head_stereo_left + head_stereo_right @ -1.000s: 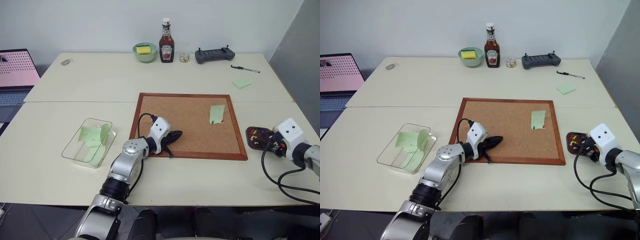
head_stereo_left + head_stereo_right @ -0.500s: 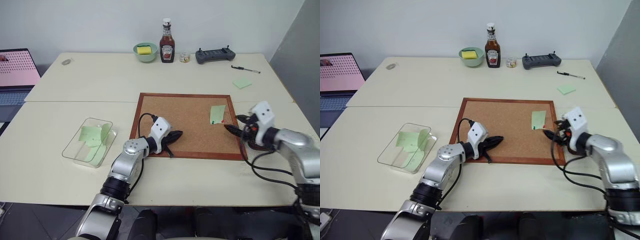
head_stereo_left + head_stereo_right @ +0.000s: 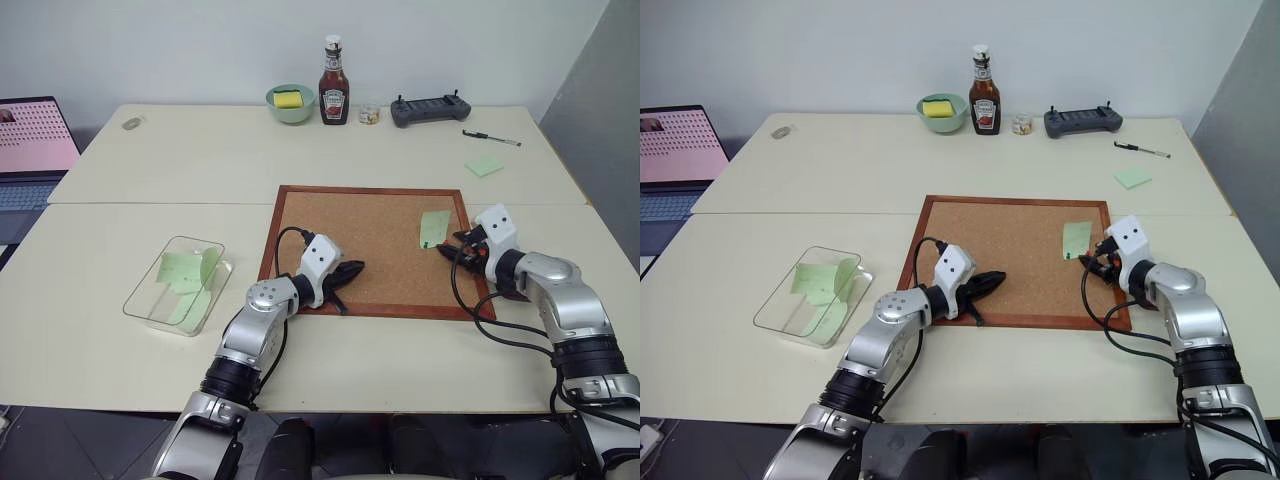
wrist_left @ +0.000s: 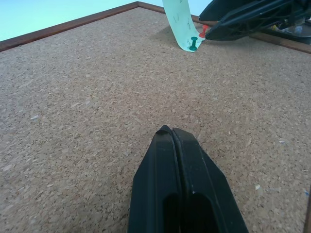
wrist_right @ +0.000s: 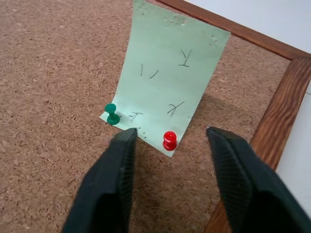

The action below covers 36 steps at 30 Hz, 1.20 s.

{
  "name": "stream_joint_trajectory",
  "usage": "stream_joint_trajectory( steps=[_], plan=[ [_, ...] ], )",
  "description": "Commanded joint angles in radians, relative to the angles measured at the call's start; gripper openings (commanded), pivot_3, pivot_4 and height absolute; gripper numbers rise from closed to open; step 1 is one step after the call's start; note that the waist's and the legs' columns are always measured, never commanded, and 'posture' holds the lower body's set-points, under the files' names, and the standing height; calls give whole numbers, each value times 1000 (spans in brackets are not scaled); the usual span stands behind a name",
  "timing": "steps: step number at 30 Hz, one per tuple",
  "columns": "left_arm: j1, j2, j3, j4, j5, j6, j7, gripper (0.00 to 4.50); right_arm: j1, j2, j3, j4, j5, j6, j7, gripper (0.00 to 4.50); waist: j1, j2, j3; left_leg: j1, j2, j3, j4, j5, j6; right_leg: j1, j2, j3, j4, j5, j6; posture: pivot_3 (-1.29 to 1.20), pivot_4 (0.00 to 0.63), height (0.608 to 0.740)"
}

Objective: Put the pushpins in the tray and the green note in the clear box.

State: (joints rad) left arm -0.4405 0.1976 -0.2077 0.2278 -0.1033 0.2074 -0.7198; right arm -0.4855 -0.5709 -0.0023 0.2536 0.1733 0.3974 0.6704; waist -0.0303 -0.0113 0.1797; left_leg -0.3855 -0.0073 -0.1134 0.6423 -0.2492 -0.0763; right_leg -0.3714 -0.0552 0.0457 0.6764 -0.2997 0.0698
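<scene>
The left tool (image 4: pixel 171 132), fingers pressed together and empty, rests on the brown corkboard (image 3: pixel 370 225). The right tool (image 5: pixel 170 138) stands parted around a red pushpin (image 5: pixel 169 140) pinning the pale green paper note (image 5: pixel 170 82); a green pushpin (image 5: pixel 112 114) sits just beside.

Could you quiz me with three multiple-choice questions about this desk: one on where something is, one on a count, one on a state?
1. Where is the pinned green note?
A. on the corkboard
B. in the green bowl
C. on the laptop

2. How many pins hold it?
A. one
B. two
C. four

3. How does the right pincer stand?
A. shut on the note
B. open around the red pin
C. shut on the pen

Answers: 1 A, it lies near the board's right edge. 2 B, a green pin and the red one. 3 B, its fingers stand apart on either side.
</scene>
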Motion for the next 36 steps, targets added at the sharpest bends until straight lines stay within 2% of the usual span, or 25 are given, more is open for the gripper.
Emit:
stream_joint_trajectory(
  steps=[1, 7, 14, 29, 36],
  plan=[
    [17, -2, -17, -4, 4, 12, -2, 0, -15, 1, -19, -13, -1, -21, -3, 1318, 0, 0, 0, 0, 0, 0, 0, 0, 0, 0, 0, 0, 0, 0, 0, 0, 150, 740],
    [17, 0, -20, -7, 5, 14, -4, 0, -5, 1, -21, -26, -2, -18, -1, 25, 0, 0, 0, 0, 0, 0, 0, 0, 0, 0, 0, 0, 0, 0, 0, 0, 150, 740],
    [21, 4, -20, -9, 7, 18, -2, 0, 8, -4, -61, -80, 34, 1, -2, 25, 0, 0, 0, 0, 0, 0, 0, 0, 0, 0, 0, 0, 0, 0, 0, 0, 150, 740],
    [26, 11, -26, 0, 21, 24, 1, 0, 88, 8, -168, -328, 167, 145, -31, 25, -1, 0, 0, -1, 0, 0, 0, 0, 0, -1, 0, 0, 0, 0, 0, 0, 150, 740],
    [23, 13, -28, 7, 24, 21, -3, 0, 148, -73, -229, -403, 197, 188, 0, 25, 0, 0, 0, -1, 0, 0, -1, 0, 0, -1, 0, 0, 0, 0, 0, 0, 150, 740]
  ],
)
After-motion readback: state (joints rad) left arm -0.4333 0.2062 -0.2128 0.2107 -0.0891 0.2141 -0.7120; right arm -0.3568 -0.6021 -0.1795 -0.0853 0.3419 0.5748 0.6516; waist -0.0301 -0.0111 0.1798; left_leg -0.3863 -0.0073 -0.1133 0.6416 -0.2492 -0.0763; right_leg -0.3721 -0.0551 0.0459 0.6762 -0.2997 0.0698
